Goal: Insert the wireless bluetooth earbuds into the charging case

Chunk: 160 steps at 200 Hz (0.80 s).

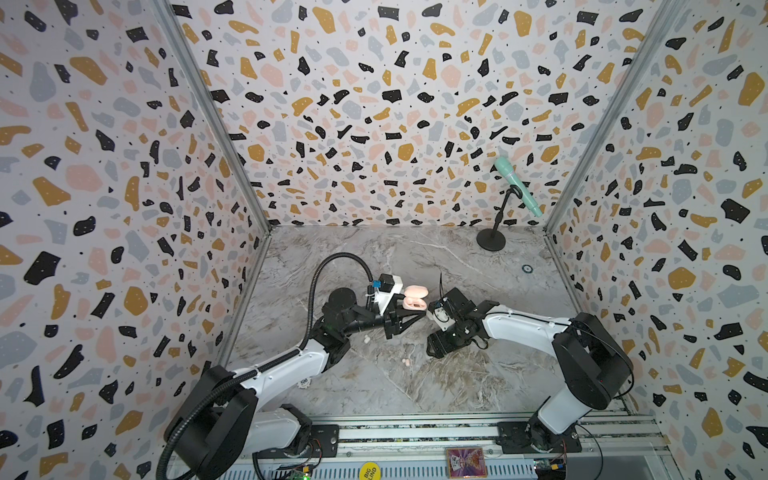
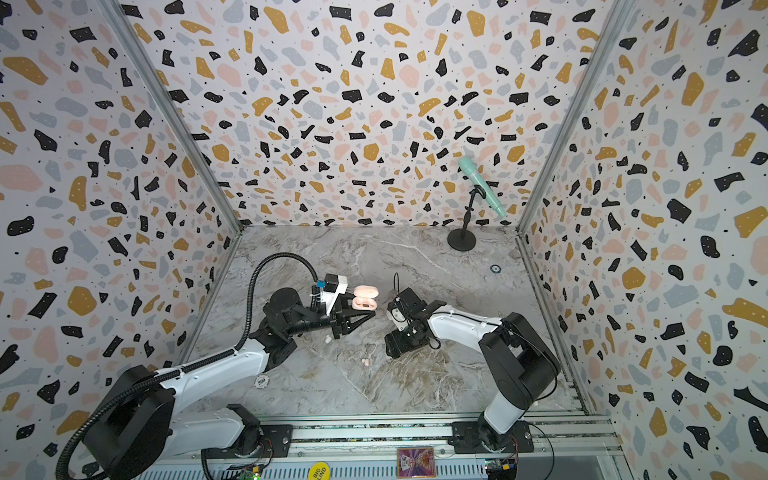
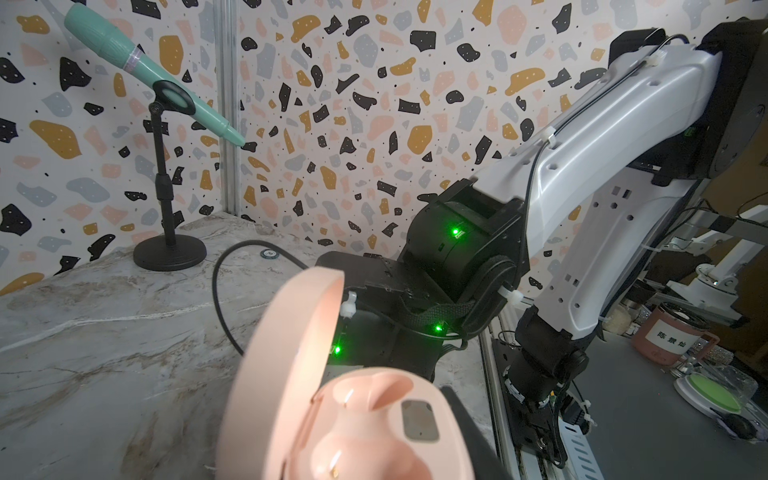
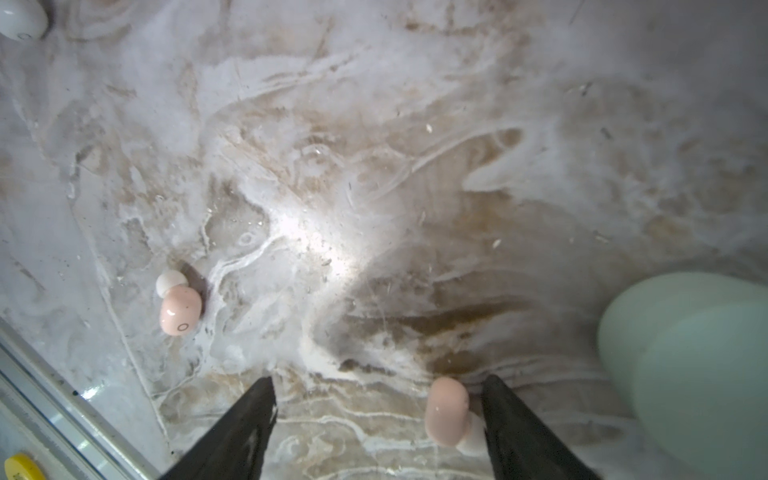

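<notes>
The mint case (image 4: 685, 365) runs off the right wrist view's edge, and a white thing (image 4: 20, 18) is clipped at its corner, too little to name. The pink case (image 3: 357, 419) is blurred and cut off in the left wrist view; in a top view the earbuds (image 1: 406, 362) are specks.

walls: we've got terrazzo-print panels (image 1: 374, 104) on three sides, cream with black, mustard, pink and grey blobs, closing in right behind the mic stand (image 1: 492, 239)
corners: bare aluminium posts (image 1: 594, 137), one running up just beside the stand
floor: grey-and-tan marble-look top (image 1: 415, 386), and the stand's round black base sits on it
on the stand: a mint-green microphone (image 1: 517, 187), clipped in at a tilt
front edge: aluminium rails (image 1: 415, 432), well apart from the stand, across the marble
light: soft and even for us, plus one bright glare patch (image 4: 316, 232) on the marble
</notes>
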Available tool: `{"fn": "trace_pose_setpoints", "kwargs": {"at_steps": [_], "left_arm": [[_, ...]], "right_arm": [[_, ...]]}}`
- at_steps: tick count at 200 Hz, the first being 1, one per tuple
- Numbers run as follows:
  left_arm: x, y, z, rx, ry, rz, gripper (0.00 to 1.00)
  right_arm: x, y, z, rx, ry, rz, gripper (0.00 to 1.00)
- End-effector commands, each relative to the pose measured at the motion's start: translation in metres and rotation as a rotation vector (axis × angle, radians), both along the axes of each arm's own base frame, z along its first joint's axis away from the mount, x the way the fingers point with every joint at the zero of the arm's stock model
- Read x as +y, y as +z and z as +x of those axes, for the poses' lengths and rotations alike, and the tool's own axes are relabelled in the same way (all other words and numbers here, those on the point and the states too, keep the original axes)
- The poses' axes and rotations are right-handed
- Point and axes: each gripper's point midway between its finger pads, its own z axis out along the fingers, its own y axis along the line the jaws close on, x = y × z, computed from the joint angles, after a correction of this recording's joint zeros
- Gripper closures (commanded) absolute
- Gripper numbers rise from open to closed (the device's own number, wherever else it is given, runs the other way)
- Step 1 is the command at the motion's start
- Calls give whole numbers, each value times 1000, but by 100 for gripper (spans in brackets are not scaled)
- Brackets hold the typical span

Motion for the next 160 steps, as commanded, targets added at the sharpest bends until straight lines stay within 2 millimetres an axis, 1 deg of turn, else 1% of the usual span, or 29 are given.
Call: {"fn": "trace_pose_setpoints", "kwargs": {"at_steps": [1, 31, 60, 99, 136, 160], "left_arm": [[3, 14, -4, -55, -12, -40, 77], [4, 14, -4, -54, -12, -39, 77], [3, 15, -4, -57, -13, -41, 78], [4, 15, -5, -56, -14, -42, 78], [5, 16, -5, -56, -12, -47, 78], [5, 15, -4, -52, -12, -48, 78]], "right_arm": [[-7, 7, -7, 20, -41, -22, 21], [-15, 9, 2, 5, -127, -69, 24], [-14, 17, 11, -6, -205, -71, 28], [-6, 15, 11, -14, -203, -87, 41], [-10, 10, 13, -25, -209, -135, 51], [-11, 9, 15, -34, -211, -144, 55]]}}
